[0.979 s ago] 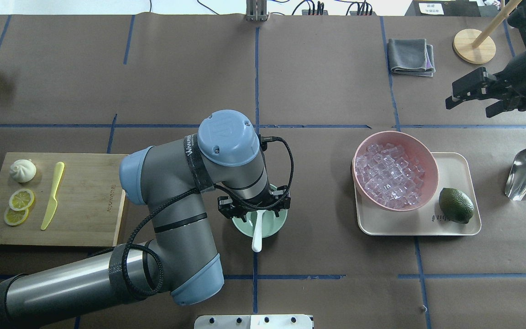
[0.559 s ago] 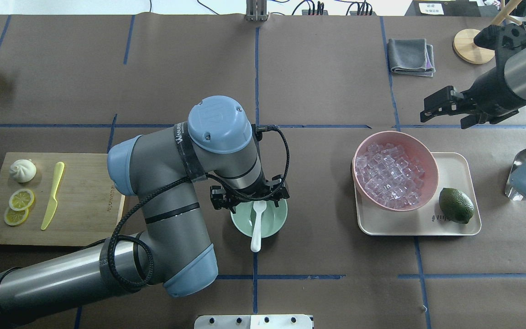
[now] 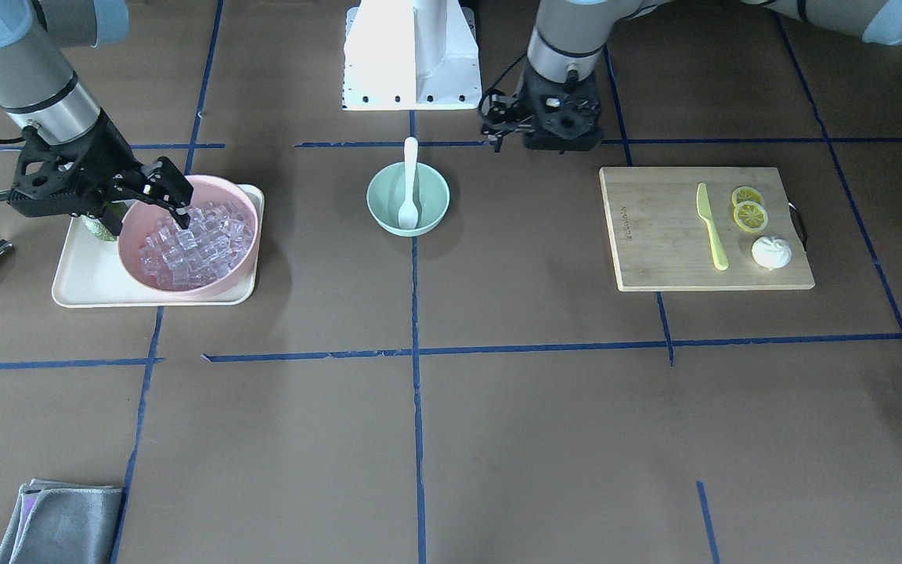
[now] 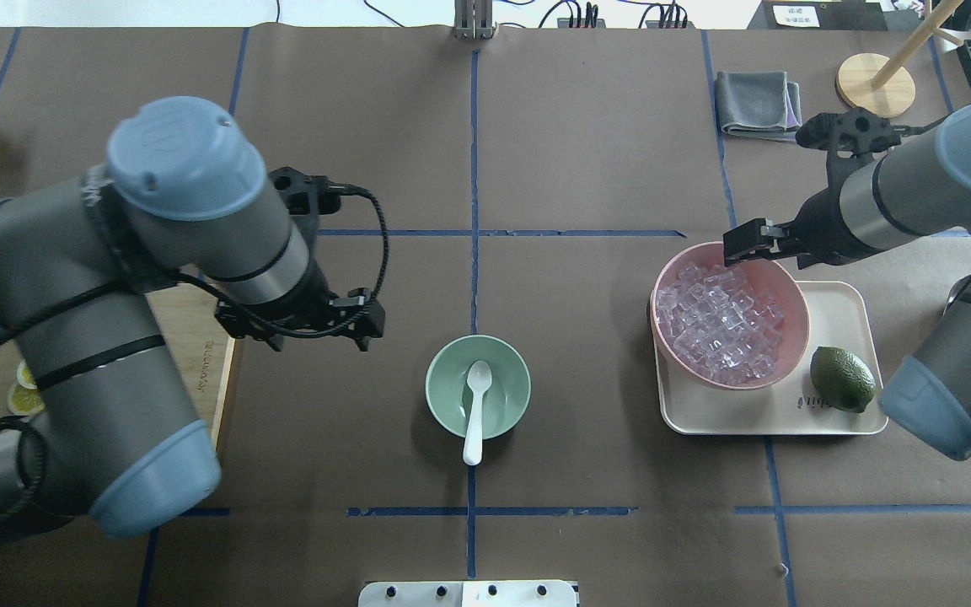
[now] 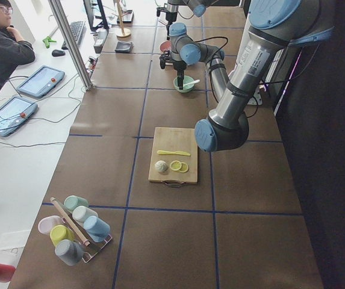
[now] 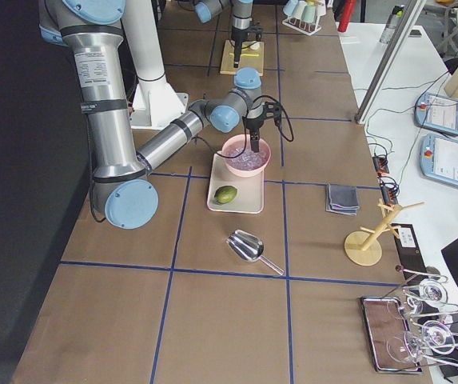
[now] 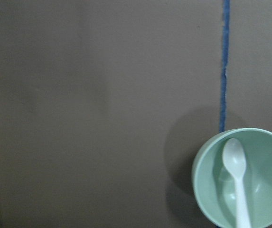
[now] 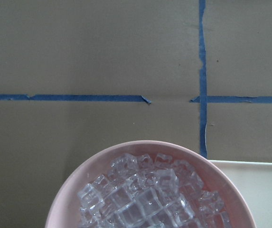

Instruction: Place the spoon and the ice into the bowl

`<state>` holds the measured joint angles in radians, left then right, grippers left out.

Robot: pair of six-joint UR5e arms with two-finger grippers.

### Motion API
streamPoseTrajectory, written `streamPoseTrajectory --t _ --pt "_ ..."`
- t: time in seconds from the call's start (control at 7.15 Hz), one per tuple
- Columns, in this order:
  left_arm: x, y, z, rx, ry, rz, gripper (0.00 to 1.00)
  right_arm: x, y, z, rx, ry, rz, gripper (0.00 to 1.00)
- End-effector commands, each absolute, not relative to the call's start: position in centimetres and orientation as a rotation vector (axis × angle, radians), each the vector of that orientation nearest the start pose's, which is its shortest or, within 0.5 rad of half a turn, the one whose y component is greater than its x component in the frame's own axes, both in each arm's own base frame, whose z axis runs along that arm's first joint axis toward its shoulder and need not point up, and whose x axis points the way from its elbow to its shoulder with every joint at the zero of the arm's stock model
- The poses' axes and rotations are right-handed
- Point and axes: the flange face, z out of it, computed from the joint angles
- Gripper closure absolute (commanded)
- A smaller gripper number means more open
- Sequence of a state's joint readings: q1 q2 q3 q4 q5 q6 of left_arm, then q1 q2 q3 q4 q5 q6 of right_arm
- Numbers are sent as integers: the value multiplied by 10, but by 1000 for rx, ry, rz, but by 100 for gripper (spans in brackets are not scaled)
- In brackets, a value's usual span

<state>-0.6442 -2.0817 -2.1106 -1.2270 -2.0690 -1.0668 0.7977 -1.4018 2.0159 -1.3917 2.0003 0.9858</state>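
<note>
Right jaws spread, near ice (image 4: 721, 324)

Pink bowl (image 6: 245, 172) of ice (image 6: 243, 159) on tray (image 6: 249, 201), avocado (image 6: 226, 194) beside, scoop (image 6: 246, 245) near

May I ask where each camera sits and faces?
Front: across table, facing robot; both arms.
Overhead: behind robot, looking down; both arms.
Left: table's left end; left arm nearest.
Right: table's right end; right arm nearest.
Left wrist: over round mint-green bowl; no body.
Right wrist: over wide pink bowl; no body.
Both bowls also show overhead.
</note>
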Motion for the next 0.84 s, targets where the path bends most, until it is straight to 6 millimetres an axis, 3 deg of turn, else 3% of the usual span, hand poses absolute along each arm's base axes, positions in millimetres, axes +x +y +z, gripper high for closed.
streamPoseTrajectory --t 0.0,0.14,0.28,0.42,0.7 --pt "305 -386 209 22 773 101 0 -326 -438 360 211 -822 -90 0" --pt "268 -390 212 39 742 99 0 -332 -438 370 202 -809 -127 0" --pt "249 -392 218 51 713 134 0 -337 -439 380 192 -791 -151 0" --pt "236 -398 225 57 695 143 0 -345 -437 388 177 -779 -166 1" --pt "216 -406 238 67 679 140 0 -353 -431 394 157 -770 -178 14"
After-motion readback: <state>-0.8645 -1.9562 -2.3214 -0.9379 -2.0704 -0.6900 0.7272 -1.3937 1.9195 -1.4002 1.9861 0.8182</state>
